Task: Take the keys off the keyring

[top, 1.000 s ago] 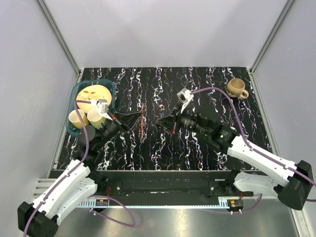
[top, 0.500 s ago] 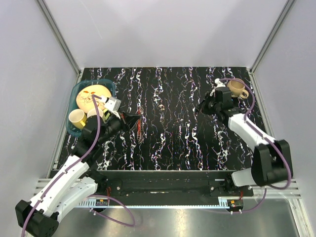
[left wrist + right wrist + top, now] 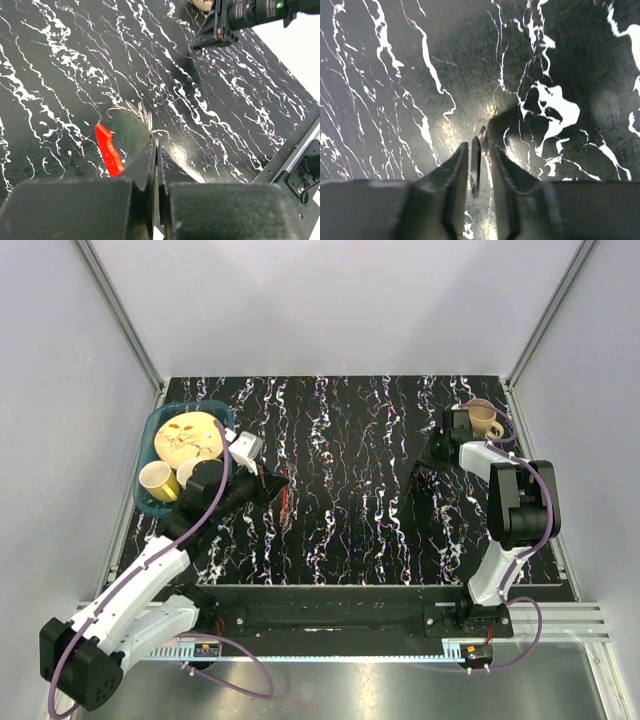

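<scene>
Right gripper (image 3: 476,150) has swung from table centre out beside the mug (image 3: 483,418) within 1 s. Jaws narrow, letting go of a thin edge-on piece, probably 1 key (image 3: 475,167). Left gripper (image 3: 154,150) closed on keyring (image 3: 131,108) with red piece (image 3: 109,150), centre-left. Likely 1 key freed; more may remain.

I'm seeing black marbled table (image 3: 340,530), keyring (image 3: 131,111) held in left gripper (image 3: 155,142) jaws, mug (image 3: 480,418) sitting behind right gripper (image 3: 476,150).

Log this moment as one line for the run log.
left gripper: shut on keyring | right gripper: releasing thin key, edge-on, near mug | red piece: beside keyring
</scene>
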